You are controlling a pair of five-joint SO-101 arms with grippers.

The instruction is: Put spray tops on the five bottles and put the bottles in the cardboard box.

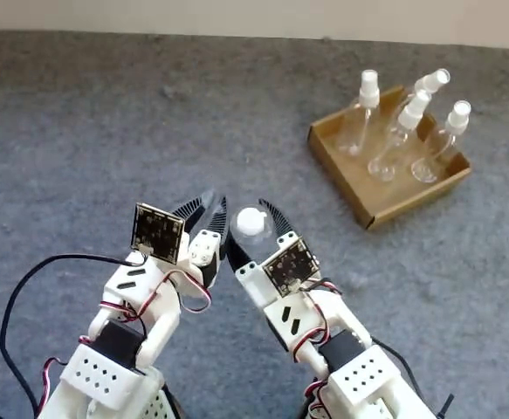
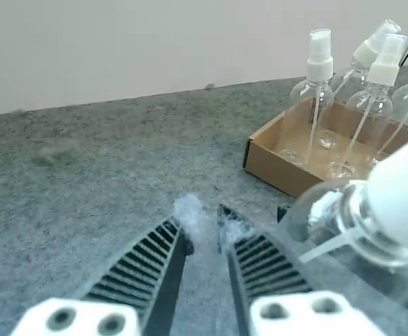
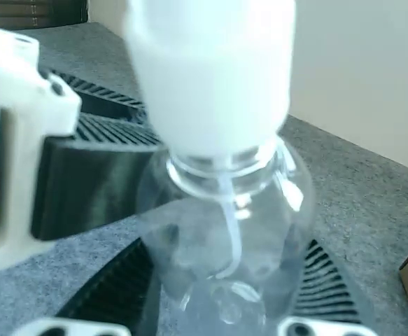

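Centrally, the right end effector (image 1: 250,223) is gripping a clear bottle (image 3: 224,231) between its jaws, with a white spray top (image 3: 210,77) sitting on the bottle's neck, at the near middle of the grey bench (image 1: 106,131). Just left, the left end effector (image 2: 200,218) is hovering with jaws narrowly parted, holding nothing. Far right, the cardboard box (image 1: 337,175) is holding four capped bottles (image 1: 359,113).

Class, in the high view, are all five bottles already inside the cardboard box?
No, four clear plastic spray-topped bottles stand in the brown cardboard box; the fifth bottle is in the right gripper.
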